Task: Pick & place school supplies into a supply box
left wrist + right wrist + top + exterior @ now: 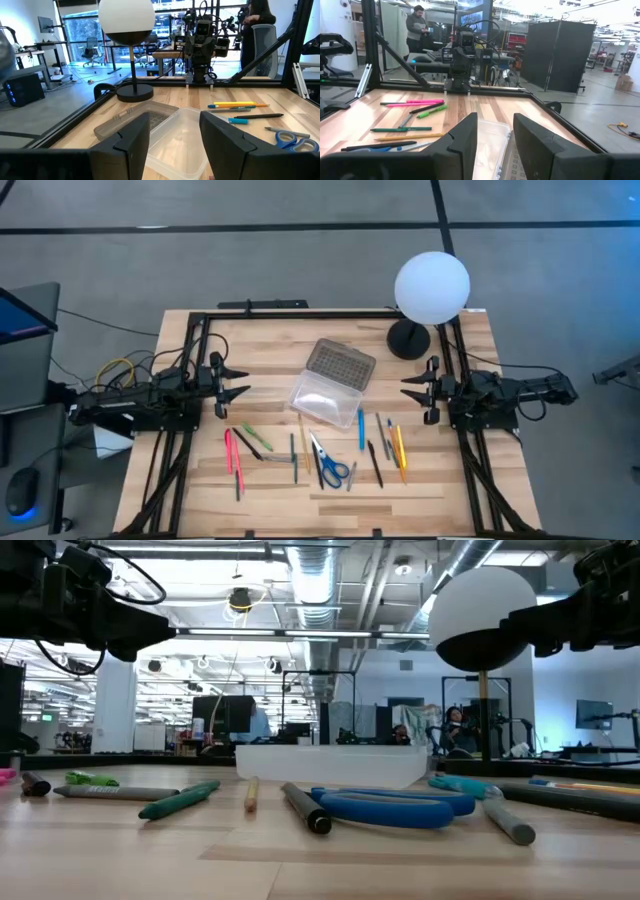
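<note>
Both grippers hang with fingers spread and nothing between them. Left gripper (pixel 243 381) sits level on one side of the supply box (pixel 332 378), well apart from it; right gripper (pixel 404 388) faces it from the opposite side, also level and clear of the wood.

That box lies open mid-table, its dotted grey lid (pixel 341 362) folded back toward the white globe lamp (pixel 431 287). In the low view the clear tray is only a pale band, its inside hidden.

Pens and pencils lie scattered on the table (pixel 190 350) just beyond the box, away from the lamp, around the blue-handled scissors (pixel 331 467). Some thin dark pens are hard to separate.
</note>
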